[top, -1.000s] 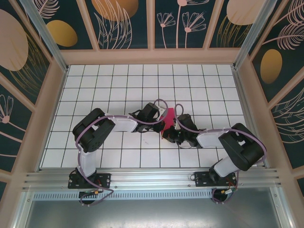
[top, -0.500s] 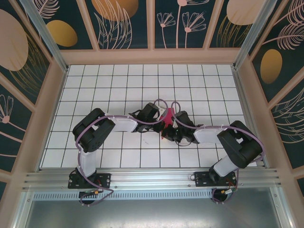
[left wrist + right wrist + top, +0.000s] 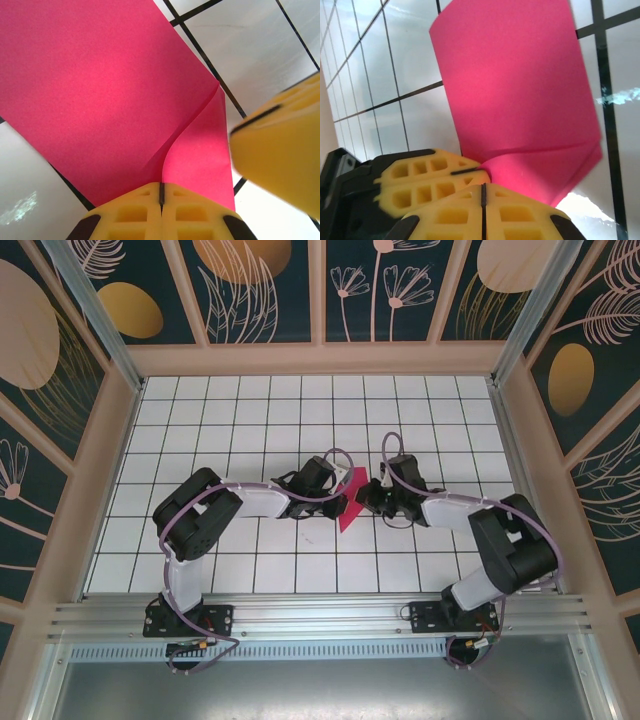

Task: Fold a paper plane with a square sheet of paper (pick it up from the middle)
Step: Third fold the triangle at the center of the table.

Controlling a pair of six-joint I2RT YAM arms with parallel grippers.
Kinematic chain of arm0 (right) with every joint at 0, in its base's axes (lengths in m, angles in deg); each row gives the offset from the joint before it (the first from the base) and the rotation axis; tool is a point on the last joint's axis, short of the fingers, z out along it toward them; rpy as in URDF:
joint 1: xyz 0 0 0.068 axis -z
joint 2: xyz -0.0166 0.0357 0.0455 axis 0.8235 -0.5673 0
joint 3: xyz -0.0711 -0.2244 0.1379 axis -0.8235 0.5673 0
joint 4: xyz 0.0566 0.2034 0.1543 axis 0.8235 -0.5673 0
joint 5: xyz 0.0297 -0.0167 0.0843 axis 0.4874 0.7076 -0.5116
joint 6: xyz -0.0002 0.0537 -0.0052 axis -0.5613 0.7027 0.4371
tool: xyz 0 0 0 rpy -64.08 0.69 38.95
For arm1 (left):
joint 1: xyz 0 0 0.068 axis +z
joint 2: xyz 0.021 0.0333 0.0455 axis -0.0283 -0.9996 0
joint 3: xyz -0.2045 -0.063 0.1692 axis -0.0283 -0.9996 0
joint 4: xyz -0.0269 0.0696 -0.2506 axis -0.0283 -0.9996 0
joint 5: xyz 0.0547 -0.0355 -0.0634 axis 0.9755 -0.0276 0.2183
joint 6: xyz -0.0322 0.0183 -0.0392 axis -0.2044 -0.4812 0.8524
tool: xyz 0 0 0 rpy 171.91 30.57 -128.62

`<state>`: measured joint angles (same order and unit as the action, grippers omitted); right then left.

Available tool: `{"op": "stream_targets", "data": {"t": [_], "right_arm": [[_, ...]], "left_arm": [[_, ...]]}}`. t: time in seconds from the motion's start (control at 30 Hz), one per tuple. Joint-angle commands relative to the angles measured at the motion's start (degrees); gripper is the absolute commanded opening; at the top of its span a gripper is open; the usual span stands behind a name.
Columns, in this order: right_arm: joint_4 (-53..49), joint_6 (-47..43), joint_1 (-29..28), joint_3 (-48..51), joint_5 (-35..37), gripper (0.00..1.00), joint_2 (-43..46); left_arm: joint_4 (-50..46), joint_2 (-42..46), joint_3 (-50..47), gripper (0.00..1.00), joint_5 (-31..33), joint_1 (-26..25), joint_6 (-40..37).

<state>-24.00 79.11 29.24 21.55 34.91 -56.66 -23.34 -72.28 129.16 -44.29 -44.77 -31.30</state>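
Note:
The square sheet of paper (image 3: 349,510) is magenta-pink and lies on the tiles at the table's middle, folded over on itself, not in the shape of a paper plane. My left gripper (image 3: 339,496) is shut on one edge of it, and my right gripper (image 3: 363,496) is shut but empty right beside the left one. In the left wrist view the sheet (image 3: 100,90) spreads away from my shut left gripper (image 3: 161,192), a curled flap running to the pinch, with the right gripper's yellow finger (image 3: 280,150) close by. In the right wrist view the sheet (image 3: 520,85) lies beyond my right gripper (image 3: 483,192), the left fingers (image 3: 432,182) pressed alongside.
The white grid table (image 3: 250,420) is walled by a tan frame with dark floral panels (image 3: 260,290). An aluminium rail (image 3: 320,615) carries both arm bases at the near edge. Purple cables loop over both wrists.
My right gripper has swung from the near side of the paper up and away, level with the left gripper. The sheet has stayed where it was, lying on the table.

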Motion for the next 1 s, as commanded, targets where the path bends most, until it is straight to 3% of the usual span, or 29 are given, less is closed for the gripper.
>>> {"op": "stream_targets", "data": {"t": [0.0, 0.17, 0.4, 0.63, 0.8, 0.97], "right_arm": [[-0.41, -1.79, 0.23, -1.41, 0.04, 0.08, -4.55], [-2.00, -2.64, 0.21, -2.04, 1.12, 0.08, -6.45], [-1.84, -3.81, 2.67, -3.66, -0.81, 0.10, -0.86], [0.98, -4.73, 5.03, -3.32, -3.35, 0.10, -6.08], [0.19, -5.22, 5.61, -2.78, -1.07, 0.10, -9.36], [-1.90, -6.38, 6.01, -4.25, -2.26, 0.10, -5.74]], "left_arm": [[-4.24, -1.94, -0.45, 0.01, 0.49, 0.18, 0.45], [-4.43, -1.79, -0.49, 0.01, 0.57, 0.16, 0.43], [-4.86, -1.59, -0.65, 0.01, 0.82, 0.21, 0.17], [-5.02, -1.51, -0.58, 0.01, 0.96, 0.19, 0.26], [-5.12, -1.35, -0.44, 0.01, 0.99, 0.17, 0.19], [-5.64, -1.11, -0.40, 0.01, 1.18, 0.16, 0.12]]}}
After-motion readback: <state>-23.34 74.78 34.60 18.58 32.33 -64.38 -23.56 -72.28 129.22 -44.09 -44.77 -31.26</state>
